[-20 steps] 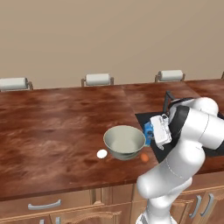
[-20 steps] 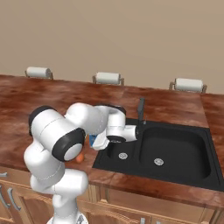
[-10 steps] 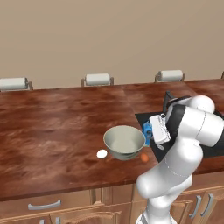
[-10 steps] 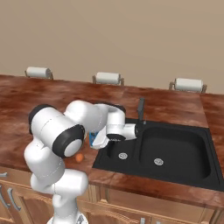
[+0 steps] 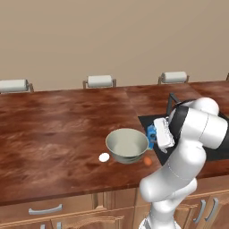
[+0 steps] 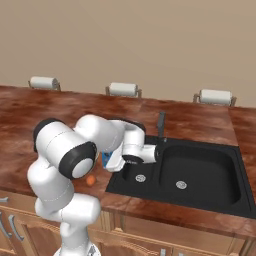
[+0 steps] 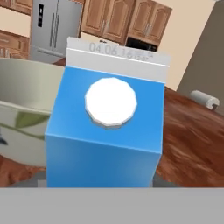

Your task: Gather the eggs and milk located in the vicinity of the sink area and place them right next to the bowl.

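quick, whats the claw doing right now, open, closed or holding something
Claw: right at the small blue gable-topped milk carton beside the pale grey-green bowl; whether it grips it cannot be told.

From my screens the milk carton is bright blue, with a round white cap and a pale grey gable strip bearing faint grey digits. The bowl reads pale grey-green with a lighter rim. One egg is orange-brown, the other egg white. The counter is mottled reddish-brown, like polished wood or stone. The sink is black with silver drains. The wall is flat beige, the paper towel rolls white, and the cabinet fronts warm brown with silver handles.
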{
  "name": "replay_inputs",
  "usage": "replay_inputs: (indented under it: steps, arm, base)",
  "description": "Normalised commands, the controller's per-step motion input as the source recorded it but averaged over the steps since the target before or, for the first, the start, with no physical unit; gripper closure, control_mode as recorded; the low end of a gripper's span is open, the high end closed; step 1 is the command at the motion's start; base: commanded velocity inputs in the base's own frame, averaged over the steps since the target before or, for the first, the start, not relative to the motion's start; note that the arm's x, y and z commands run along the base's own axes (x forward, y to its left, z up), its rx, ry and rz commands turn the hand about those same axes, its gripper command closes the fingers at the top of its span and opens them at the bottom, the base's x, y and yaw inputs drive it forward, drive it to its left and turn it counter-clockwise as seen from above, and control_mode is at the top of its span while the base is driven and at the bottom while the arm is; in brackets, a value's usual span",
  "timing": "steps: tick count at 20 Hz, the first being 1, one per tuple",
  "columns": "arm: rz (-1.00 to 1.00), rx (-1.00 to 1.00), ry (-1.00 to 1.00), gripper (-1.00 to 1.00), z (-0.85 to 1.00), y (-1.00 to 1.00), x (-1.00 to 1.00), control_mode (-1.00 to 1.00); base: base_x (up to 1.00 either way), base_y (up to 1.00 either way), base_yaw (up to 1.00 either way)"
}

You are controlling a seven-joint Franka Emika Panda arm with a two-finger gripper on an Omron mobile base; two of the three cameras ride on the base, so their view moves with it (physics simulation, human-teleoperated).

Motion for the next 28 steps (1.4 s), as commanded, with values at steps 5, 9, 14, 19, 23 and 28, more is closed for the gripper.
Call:
replay_inputs:
  steps: [5,9,14,19,23,28]
  arm:
    - [0.0,0.09,-0.13,1.0,-0.39,0.0,-0.12,-1.0]
    - [0.0,0.1,-0.09,1.0,-0.37,0.01,-0.08,-1.0]
    - [0.01,0.08,-0.04,1.0,-0.3,0.09,-0.01,-1.0]
    - [0.01,0.05,0.0,1.0,-0.29,0.12,-0.01,-1.0]
    - [0.02,0.01,0.0,1.0,-0.28,0.23,-0.07,-1.0]
    - [0.03,0.0,0.0,1.0,-0.28,0.42,-0.12,-1.0]
  base:
    - [0.0,0.0,0.0]
    - [0.0,0.0,0.0]
    - [0.0,0.0,0.0]
    - [0.0,0.0,0.0]
    - [0.0,0.0,0.0]
    - [0.0,0.0,0.0]
